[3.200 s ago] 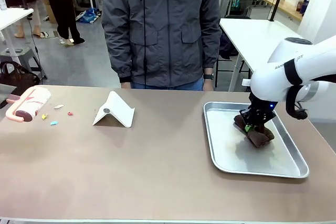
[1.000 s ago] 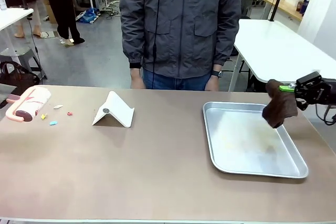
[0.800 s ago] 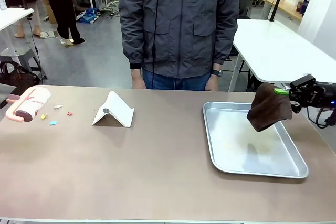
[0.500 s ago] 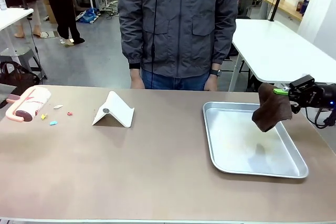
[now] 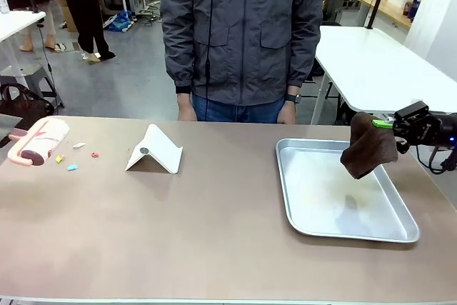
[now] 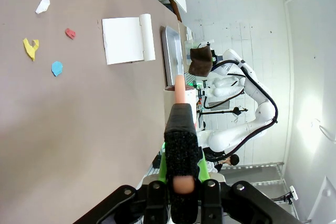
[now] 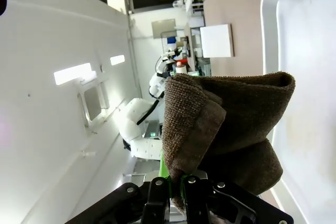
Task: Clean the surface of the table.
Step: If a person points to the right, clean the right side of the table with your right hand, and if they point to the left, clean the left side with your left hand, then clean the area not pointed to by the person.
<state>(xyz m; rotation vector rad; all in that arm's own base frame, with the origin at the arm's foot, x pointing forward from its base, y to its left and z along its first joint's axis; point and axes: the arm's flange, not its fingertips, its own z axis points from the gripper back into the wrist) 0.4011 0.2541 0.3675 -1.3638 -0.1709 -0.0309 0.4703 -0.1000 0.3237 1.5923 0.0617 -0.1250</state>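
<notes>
Clearly, the right gripper (image 5: 378, 123) pinches a brown cloth (image 5: 368, 149) above the silver tray (image 5: 314, 201) on the tan table (image 5: 178, 226). The left wrist camera adds the left gripper (image 6: 181, 174), clamped on a pink-handled lint roller (image 6: 180, 124) near paper scraps (image 6: 30, 48).

One matte tan-brown table (image 5: 214, 248) carries one shallow silver metal tray (image 5: 321, 201), one white folded wedge stand (image 5: 156, 149) and four small paper scraps: one white (image 5: 78, 145), one yellow (image 5: 60, 158), one red (image 5: 95, 154), one blue (image 5: 73, 167). There is one pink lint roller (image 5: 39, 139), one dark brown folded cloth (image 5: 369, 146) and one person in a grey jacket (image 5: 239, 33).
</notes>
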